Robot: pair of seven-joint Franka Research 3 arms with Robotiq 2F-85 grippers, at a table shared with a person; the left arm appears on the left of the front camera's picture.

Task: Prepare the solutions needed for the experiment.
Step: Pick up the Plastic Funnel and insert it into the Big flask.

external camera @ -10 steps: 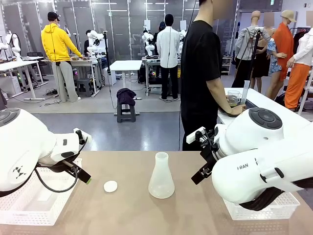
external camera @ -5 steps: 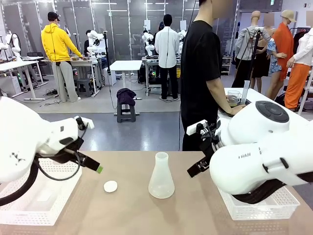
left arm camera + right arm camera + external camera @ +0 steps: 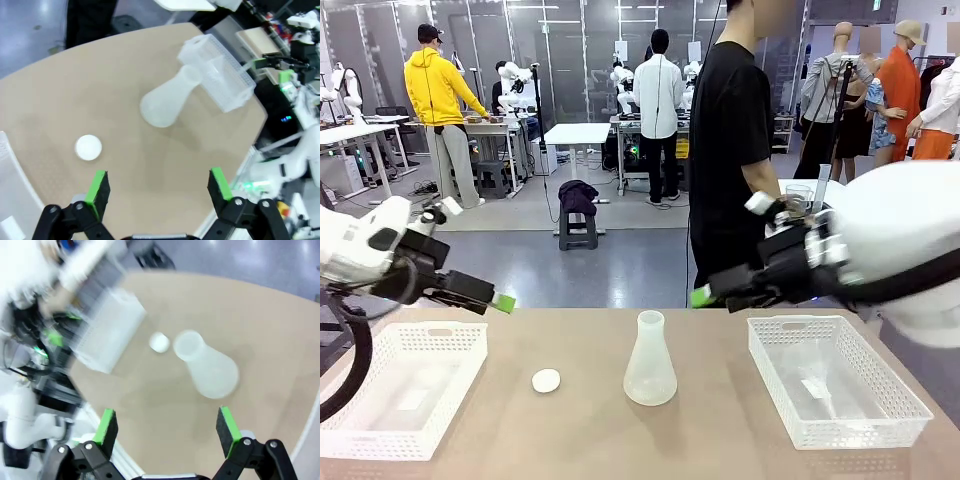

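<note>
- A white basket [image 3: 420, 333] sits at the table's left end.
- The left gripper [image 3: 159, 182] hovers over the table, fingers spread, grasping nothing.
- A small white disc [image 3: 546, 380] lies near the flask.
- The frosted flask [image 3: 650, 365] stands upright mid-table; liquid inside cannot be made out.
- The right gripper [image 3: 165, 427] hovers, fingers spread, empty.
- A second basket [image 3: 800, 322] sits at the right.

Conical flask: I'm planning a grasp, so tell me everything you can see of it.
The conical flask is frosted, whitish and translucent, plastic-looking, with a wide base tapering to a narrow neck and an open, unstoppered mouth. It stands upright near the middle of the table, touching nothing else. What it holds cannot be made out.
</note>
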